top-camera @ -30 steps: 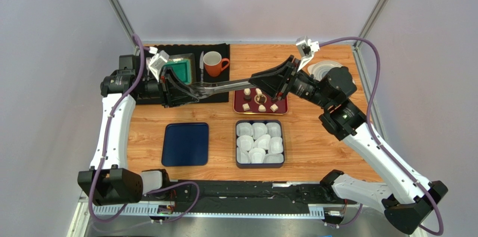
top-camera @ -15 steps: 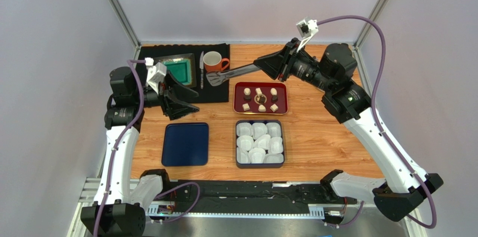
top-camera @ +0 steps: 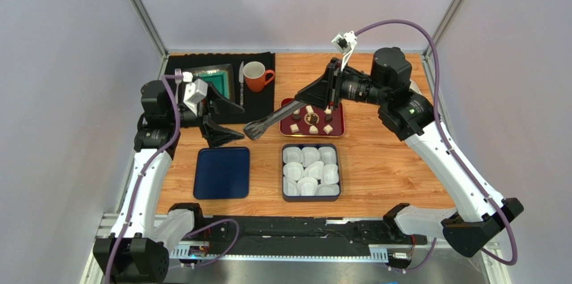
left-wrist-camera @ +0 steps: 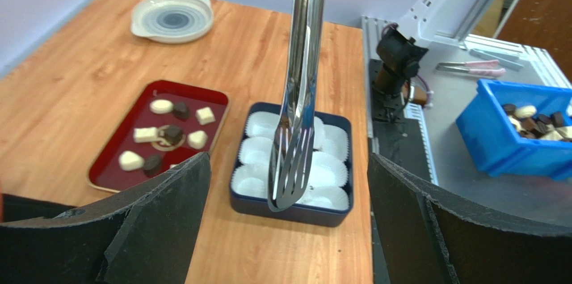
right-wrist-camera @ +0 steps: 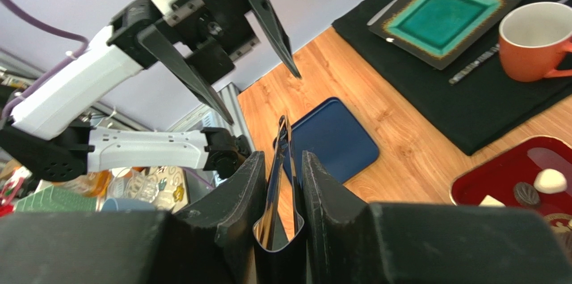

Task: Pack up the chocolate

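Note:
Several dark and cream chocolate pieces lie on a red tray. In front of the tray stands a dark blue box filled with empty white paper cups. My right gripper is shut on the handle end of metal tongs. The tongs slant down to the left, and their slotted tip hangs just ahead of my left gripper. That gripper is open and holds nothing.
A dark blue lid lies left of the box. At the back left, a black mat carries an orange mug, a green plate and cutlery. A white lid lies far right. A blue bin sits off the table.
My left gripper has opened and let go of the tongs. The right arm lifted the tongs away, then swung their tip down toward the left gripper.

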You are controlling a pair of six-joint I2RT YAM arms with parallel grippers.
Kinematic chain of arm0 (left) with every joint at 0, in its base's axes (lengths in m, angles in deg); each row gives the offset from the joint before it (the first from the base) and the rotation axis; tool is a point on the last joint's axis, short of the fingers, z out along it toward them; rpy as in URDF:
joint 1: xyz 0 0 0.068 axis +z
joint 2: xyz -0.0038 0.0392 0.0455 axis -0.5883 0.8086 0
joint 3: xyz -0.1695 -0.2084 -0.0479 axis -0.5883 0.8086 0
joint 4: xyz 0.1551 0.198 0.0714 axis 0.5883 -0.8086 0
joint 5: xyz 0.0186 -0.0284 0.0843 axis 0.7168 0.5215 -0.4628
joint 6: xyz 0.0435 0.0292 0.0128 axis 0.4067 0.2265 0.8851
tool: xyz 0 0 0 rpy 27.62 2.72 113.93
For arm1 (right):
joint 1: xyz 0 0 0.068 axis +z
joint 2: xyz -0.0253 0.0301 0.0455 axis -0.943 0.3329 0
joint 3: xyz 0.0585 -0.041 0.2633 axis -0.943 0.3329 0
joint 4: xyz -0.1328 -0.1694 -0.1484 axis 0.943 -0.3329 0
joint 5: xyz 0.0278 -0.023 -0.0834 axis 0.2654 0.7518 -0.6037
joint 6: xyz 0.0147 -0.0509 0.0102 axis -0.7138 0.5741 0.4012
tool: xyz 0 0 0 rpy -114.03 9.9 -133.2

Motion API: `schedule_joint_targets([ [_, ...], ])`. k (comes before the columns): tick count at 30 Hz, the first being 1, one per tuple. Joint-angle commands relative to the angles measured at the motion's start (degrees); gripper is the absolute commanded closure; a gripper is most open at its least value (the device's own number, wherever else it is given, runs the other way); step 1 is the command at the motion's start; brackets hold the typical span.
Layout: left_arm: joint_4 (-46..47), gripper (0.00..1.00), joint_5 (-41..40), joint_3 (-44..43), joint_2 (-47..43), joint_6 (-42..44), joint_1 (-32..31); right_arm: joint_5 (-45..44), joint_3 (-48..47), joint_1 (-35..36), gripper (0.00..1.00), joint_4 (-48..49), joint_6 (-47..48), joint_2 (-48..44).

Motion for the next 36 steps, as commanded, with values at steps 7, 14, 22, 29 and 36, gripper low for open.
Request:
schedule_joint_targets([
  [7, -1.68, 0.07, 9.45, 5.64, -2.60, 4.06, -1.12, 5.55, -3.84, 1.39, 1.00, 4.21, -0.67, 3.12],
  [14, -2.39, 0.14, 11.99, 5.81, -1.98, 2.92, -1.12, 5.20, -5.15, 3.15, 1.00, 6.50, -1.55, 5.50],
  [22, 2.00, 0.32, 16.13, 8.45, -1.80, -4.11, -3.15, 4.58, -7.79, 3.24, 1.00, 6.41, -2.00, 6.82],
  [29, 1.92, 0.71, 16.21, 6.61, -1.45, -3.94, -3.41, 4.85, -6.74, 3.24, 1.00, 7.11, -2.52, 6.55],
  [36, 1.13, 0.88, 16.21, 5.20, -1.01, -4.29, -3.59, 5.63, -5.16, 3.94, 1.00, 6.77, -1.91, 7.08],
])
